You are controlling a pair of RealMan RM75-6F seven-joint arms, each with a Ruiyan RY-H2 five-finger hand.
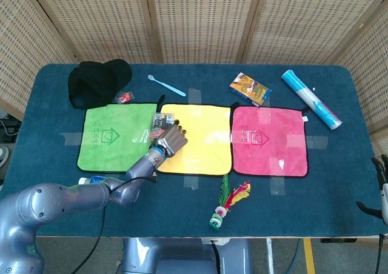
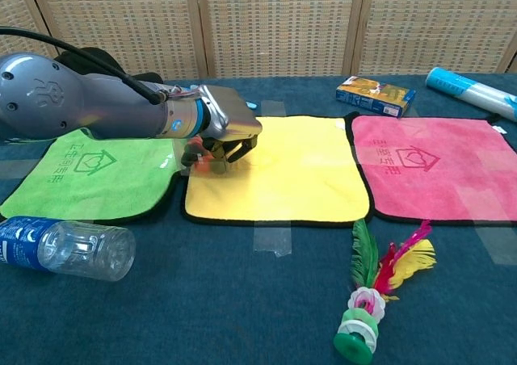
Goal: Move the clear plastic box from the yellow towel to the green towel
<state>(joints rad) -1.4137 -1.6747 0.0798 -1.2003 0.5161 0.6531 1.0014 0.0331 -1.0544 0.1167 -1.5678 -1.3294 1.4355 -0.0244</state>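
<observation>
The clear plastic box (image 1: 159,124) with small coloured items inside sits at the left edge of the yellow towel (image 1: 200,142), partly over the seam with the green towel (image 1: 112,137). My left hand (image 1: 170,140) reaches over it from the near side, and its fingers curl down around the box. In the chest view the left hand (image 2: 226,131) covers the box (image 2: 196,158) from above, between the green towel (image 2: 89,175) and the yellow towel (image 2: 283,171). My right hand (image 1: 381,192) hangs off the table's right edge, fingers apart and empty.
A pink towel (image 1: 270,139) lies right of the yellow one. A black cap (image 1: 97,80), a blue toothbrush (image 1: 167,85), a card box (image 1: 250,88) and a tube (image 1: 310,98) lie at the back. A water bottle (image 2: 69,248) and feather shuttlecock (image 2: 376,288) lie near the front.
</observation>
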